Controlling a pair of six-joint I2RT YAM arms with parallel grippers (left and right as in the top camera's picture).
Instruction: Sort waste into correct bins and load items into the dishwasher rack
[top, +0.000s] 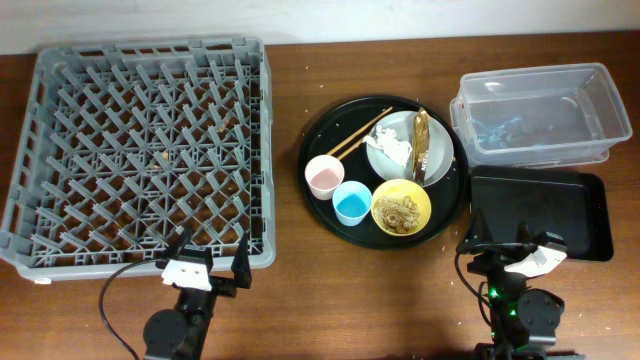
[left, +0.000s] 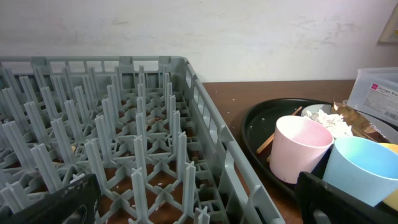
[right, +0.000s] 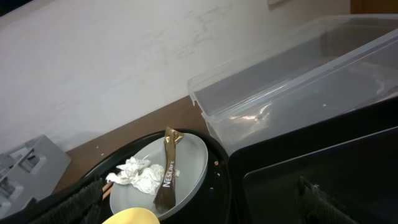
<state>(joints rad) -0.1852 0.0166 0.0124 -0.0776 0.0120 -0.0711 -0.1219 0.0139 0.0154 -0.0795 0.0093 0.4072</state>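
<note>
The grey dishwasher rack fills the left of the table. A round black tray holds a pink cup, a light-blue cup, a yellow bowl of noodle scraps, and a grey plate with white tissue, a golden-brown wrapper and chopsticks. The clear tub and the black rectangular tray stand at the right. My left gripper is open at the rack's near edge. My right gripper is open at the black tray's near edge.
Crumbs lie on the wooden table round the round tray and inside the rack. A second clear tub is nested under the first. The white wall runs behind the table.
</note>
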